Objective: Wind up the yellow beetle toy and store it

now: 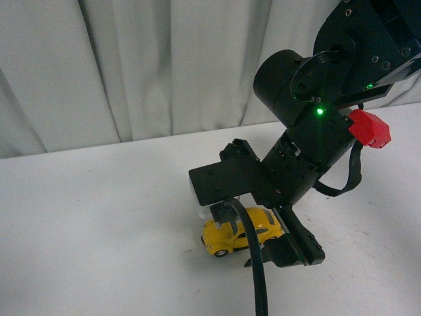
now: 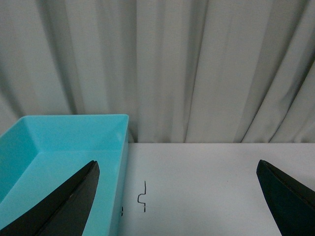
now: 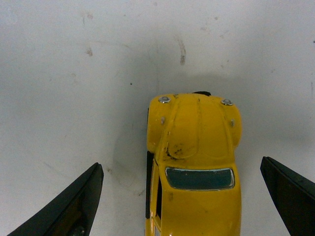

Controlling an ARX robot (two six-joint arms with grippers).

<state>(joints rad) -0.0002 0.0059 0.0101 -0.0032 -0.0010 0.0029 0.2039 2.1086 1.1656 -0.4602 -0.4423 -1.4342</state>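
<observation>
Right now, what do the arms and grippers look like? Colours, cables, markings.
The right arm is matte black with cylindrical segments, a small lit green light, an angular red plastic block on its side and a thick black cable. The left gripper and right gripper have black tapered, pointed fingers.

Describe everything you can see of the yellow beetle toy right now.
The yellow beetle toy is a small glossy car of rounded Beetle shape, seemingly painted metal, with a dark windscreen, two silver headlights, black wheels with silver hubs and a scuffed bonnet. It stands upright on its wheels on the white table, inside the open right tool, which does not touch it in the wrist view.
</observation>
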